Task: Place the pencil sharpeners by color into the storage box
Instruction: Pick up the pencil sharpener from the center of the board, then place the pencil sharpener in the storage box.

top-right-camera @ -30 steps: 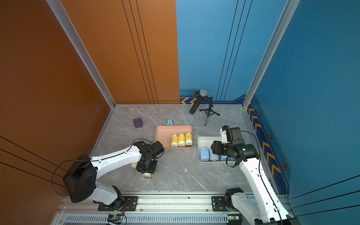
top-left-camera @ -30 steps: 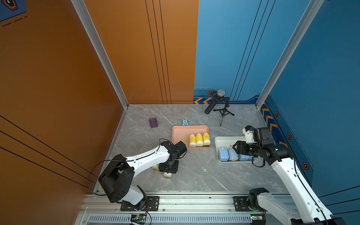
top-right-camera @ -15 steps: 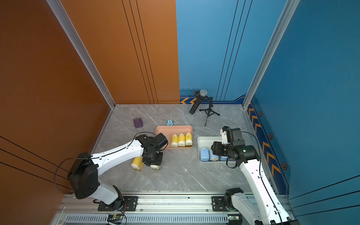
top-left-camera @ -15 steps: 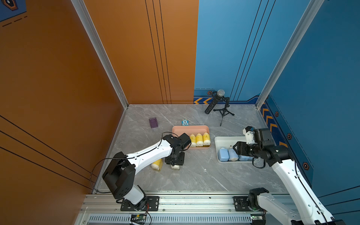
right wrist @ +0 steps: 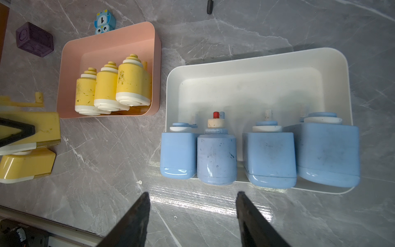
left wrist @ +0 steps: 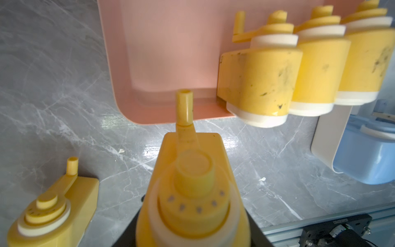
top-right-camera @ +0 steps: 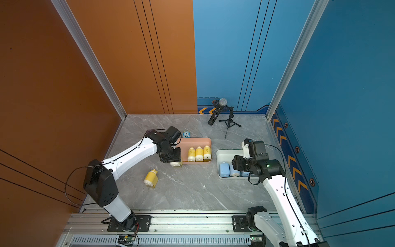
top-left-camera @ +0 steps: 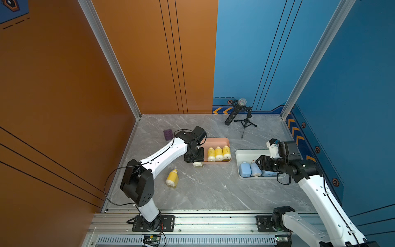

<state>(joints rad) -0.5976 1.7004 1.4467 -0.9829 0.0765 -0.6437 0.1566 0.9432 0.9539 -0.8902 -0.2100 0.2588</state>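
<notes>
My left gripper (top-left-camera: pixel 193 158) is shut on a yellow pencil sharpener (left wrist: pixel 192 181), held just off the near left corner of the pink storage box (top-left-camera: pixel 215 140), cap pointing at the box. In both top views only its whitish base (top-right-camera: pixel 175 164) shows below the jaws. Three yellow sharpeners (top-left-camera: pixel 218 153) stand in the pink box. Another yellow sharpener (top-left-camera: pixel 172 177) lies loose on the table. Several light blue sharpeners (right wrist: pixel 215 158) line the near wall of the white storage box (right wrist: pixel 256 64). My right gripper (right wrist: pixel 193 194) hangs open and empty over the table just in front of them.
A dark purple cube (top-left-camera: pixel 168 134) and a small blue cartoon-faced toy (top-right-camera: pixel 186 134) sit behind the pink box. A microphone on a tripod (top-left-camera: pixel 239 111) stands at the back wall. A metal rail (top-left-camera: pixel 203 222) runs along the table's front edge.
My left arm has carried the yellow sharpener from the near left table up to the pink box's corner, uncovering the loose yellow one. The right arm has stayed still.
</notes>
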